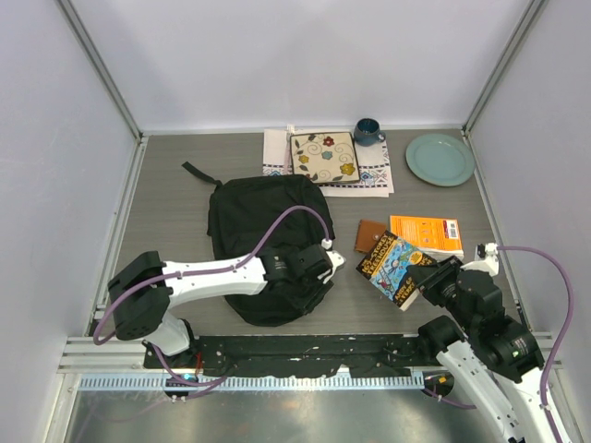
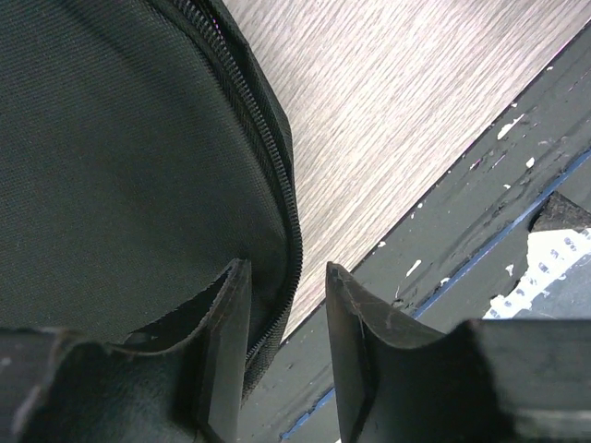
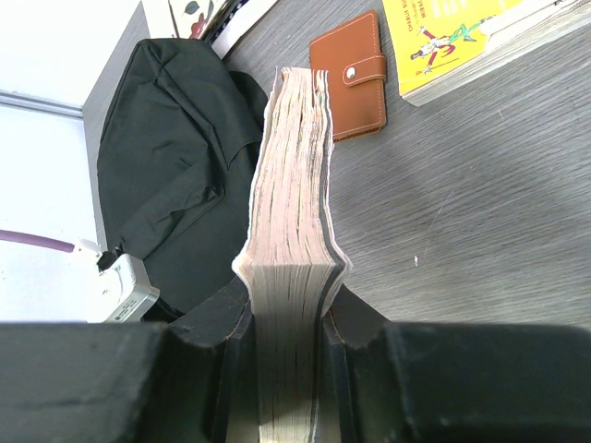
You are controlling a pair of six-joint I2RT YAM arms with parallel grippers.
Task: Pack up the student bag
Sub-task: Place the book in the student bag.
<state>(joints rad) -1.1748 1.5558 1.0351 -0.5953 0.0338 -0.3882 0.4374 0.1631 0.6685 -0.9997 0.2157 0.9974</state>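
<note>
The student bag (image 1: 263,235), a black backpack, lies flat in the middle of the table. It also shows in the left wrist view (image 2: 120,157) and the right wrist view (image 3: 175,157). My left gripper (image 1: 319,275) is at the bag's near right edge. Its jaws (image 2: 288,268) stand open, with the bag's zipper rim (image 2: 277,175) running into the gap beside the left finger. My right gripper (image 1: 429,281) is shut on a blue paperback book (image 1: 392,268) and holds it above the table to the right of the bag. The book's page edge (image 3: 291,185) stands between the fingers.
A brown wallet (image 1: 371,235) and an orange book (image 1: 425,233) lie right of the bag. At the back are a floral notebook (image 1: 324,157) on a patterned cloth, a dark mug (image 1: 367,131) and a green plate (image 1: 440,159). A black rail (image 1: 305,349) runs along the near edge.
</note>
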